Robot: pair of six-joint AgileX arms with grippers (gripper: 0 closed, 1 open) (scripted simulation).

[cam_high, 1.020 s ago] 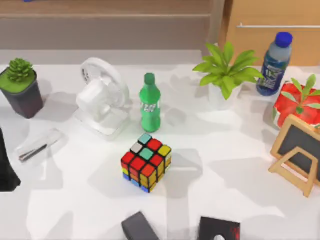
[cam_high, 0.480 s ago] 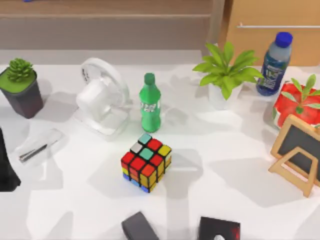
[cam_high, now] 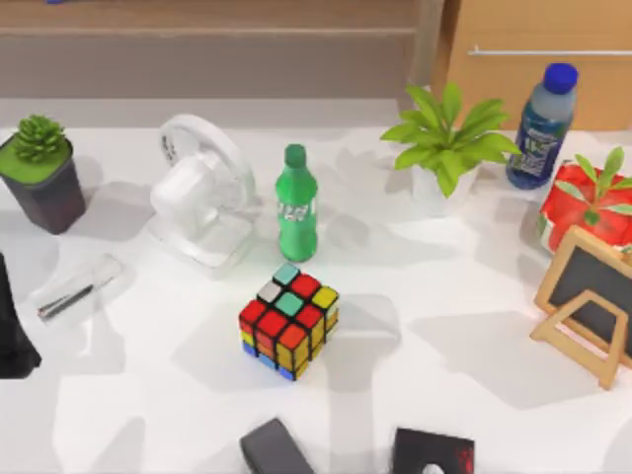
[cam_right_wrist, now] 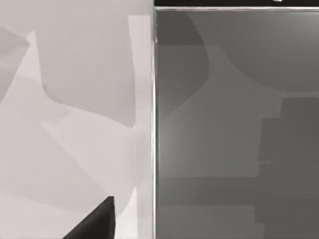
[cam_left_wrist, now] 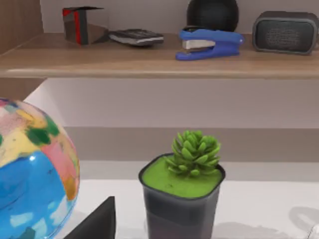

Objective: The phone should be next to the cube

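The left gripper (cam_high: 14, 341) hangs at the worktop's (cam_high: 444, 296) left edge, and I cannot tell whether it is apart or together. The phone (cam_high: 77, 287) lies flat just beside it, probably why this arm is nearest. The cube (cam_high: 288, 321) sits well apart beyond the phone, so a carry seems needed; the right arm looks idle over a worktop edge, gripper state likewise unclear

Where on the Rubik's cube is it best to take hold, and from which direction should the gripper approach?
Probably from straight above, closing on two opposite side faces of the cube. They are flat and parallel; it sits turned with a corner toward the near edge, so turn the fingers to match.
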